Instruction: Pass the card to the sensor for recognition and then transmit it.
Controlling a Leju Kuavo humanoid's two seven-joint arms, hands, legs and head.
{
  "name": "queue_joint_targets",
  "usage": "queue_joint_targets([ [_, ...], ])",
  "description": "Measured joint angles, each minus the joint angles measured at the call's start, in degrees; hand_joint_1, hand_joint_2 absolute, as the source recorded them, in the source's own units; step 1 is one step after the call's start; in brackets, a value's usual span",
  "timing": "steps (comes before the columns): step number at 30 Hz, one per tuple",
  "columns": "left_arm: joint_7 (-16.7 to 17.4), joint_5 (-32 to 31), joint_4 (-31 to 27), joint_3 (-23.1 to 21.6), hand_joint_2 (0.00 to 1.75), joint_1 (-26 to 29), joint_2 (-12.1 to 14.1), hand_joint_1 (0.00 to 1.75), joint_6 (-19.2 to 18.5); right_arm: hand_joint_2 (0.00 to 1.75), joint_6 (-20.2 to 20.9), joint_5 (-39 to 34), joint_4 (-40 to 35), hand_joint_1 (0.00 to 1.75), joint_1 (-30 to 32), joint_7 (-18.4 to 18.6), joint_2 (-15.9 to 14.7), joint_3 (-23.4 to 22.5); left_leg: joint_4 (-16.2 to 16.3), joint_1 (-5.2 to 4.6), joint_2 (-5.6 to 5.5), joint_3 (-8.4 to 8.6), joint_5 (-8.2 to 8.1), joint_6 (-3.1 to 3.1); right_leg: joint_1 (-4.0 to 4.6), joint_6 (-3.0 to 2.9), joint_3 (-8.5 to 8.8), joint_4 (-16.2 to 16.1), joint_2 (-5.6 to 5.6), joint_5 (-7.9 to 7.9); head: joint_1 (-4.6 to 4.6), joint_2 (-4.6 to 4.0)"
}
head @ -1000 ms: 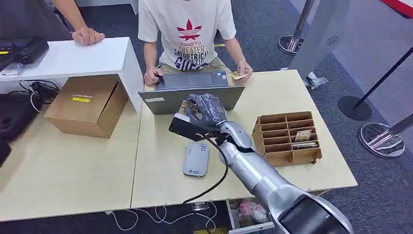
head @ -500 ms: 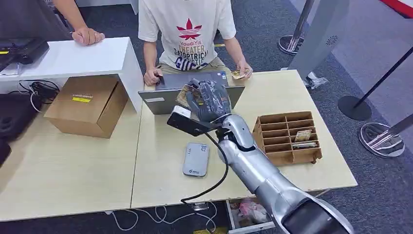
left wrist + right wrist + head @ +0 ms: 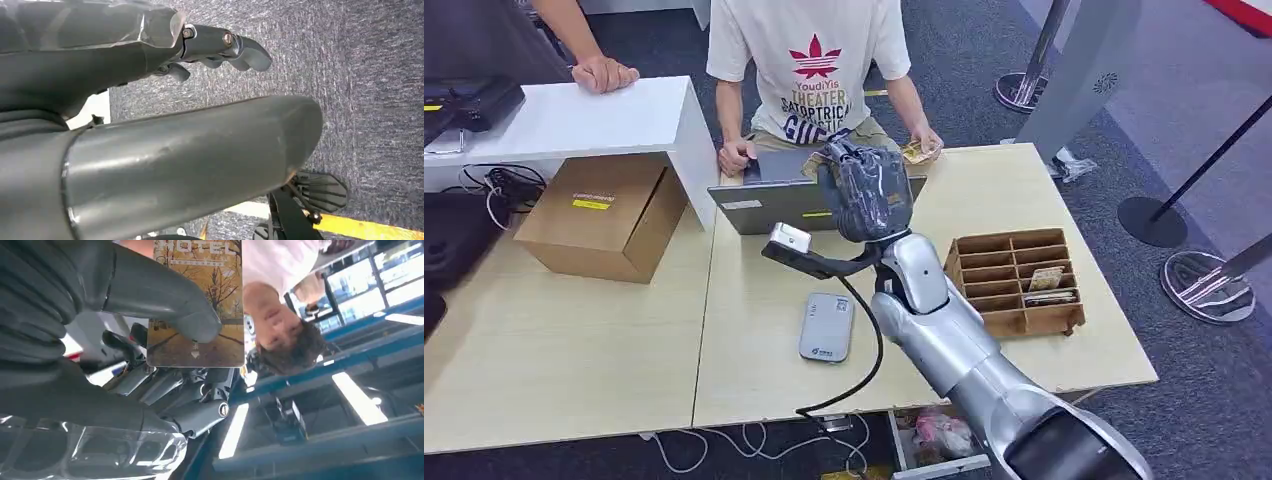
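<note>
Right hand (image 3: 864, 195) pinches card (image 3: 200, 305) under thumb, raised over laptop (image 3: 809, 200) edge. Left hand (image 3: 220, 47) wide open, holding nothing. Reader (image 3: 826, 327) below on table (image 3: 754, 340).

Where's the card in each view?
Head view: card is a sliver at the raised right hand, over the laptop.
Left wrist view: not in it.
Right wrist view: card up close, pinched under the thumb, person behind.
Shared landmark: the right hand.
</note>
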Motion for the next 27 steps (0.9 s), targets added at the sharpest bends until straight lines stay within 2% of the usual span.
queue_joint_targets([
  [10, 0.0, -0.4, 0.0, 0.0, 0.00, 0.0, -0.1, 0.00, 0.0, 1.75, -0.2, 10.9, 1.4, 1.75, -0.8, 0.4, 0.0, -5.1, 0.0, 0.00, 0.00, -0.01, 0.00, 0.00, 0.00, 0.00, 0.01, 0.0, -0.01, 0.00, -0.02, 0.00],
  [22, 0.0, -0.5, 0.0, 0.0, 0.00, -0.1, -0.4, 0.00, 0.1, 1.75, -0.2, 14.4, 4.4, 1.75, -2.5, 1.2, 0.4, -9.6, 0.0, 0.00, -0.01, -0.01, 0.00, 0.00, 0.00, 0.00, 0.01, 0.0, -0.01, 0.00, 0.00, 0.00],
  [27, 0.6, -0.5, 0.0, 0.0, 0.00, -0.4, -0.5, 0.00, 0.3, 1.75, -0.2, 14.9, 6.1, 1.75, -3.5, 1.9, 0.9, -10.1, 0.0, 0.00, -0.01, -0.01, 0.00, 0.00, 0.00, 0.00, 0.01, 0.0, -0.01, 0.00, -0.02, 0.00],
])
